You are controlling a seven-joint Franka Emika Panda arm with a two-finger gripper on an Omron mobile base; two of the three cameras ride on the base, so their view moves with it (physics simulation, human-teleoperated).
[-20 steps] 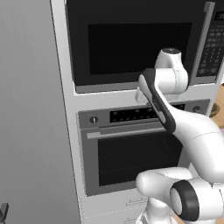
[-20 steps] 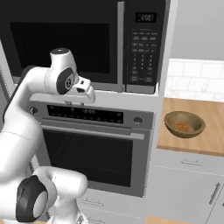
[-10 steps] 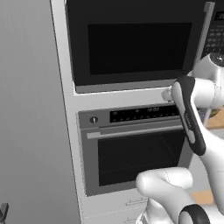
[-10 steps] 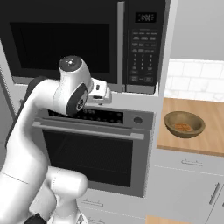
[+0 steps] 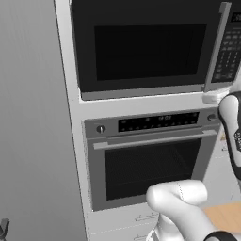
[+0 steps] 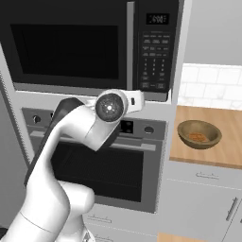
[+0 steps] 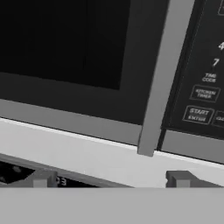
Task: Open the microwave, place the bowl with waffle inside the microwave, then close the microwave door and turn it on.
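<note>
The microwave (image 5: 141, 47) (image 6: 85, 47) is a black built-in box, and the microwave door (image 6: 66, 52) is shut. Its grey vertical handle (image 5: 214, 47) (image 6: 131, 45) (image 7: 162, 74) stands beside the keypad (image 6: 156, 52) (image 7: 203, 87). My gripper (image 7: 111, 179) (image 6: 137, 98) is open with nothing between its fingertips (image 7: 41, 179). It hovers just below the handle's lower end, facing the microwave's bottom trim. The bowl with waffle (image 6: 199, 133) rests on the wooden counter (image 6: 227, 151) to the right, far from the gripper.
A grey oven (image 5: 150, 155) (image 6: 108, 170) with a horizontal handle and a display panel sits directly under the microwave. A white shelf strip (image 7: 87, 153) separates them. Drawers (image 6: 203, 198) lie under the counter. A tiled wall (image 6: 212, 85) backs the counter.
The arm has swung to the right, from in front of the oven's panel to below the microwave handle. The jaws have spread wider.
</note>
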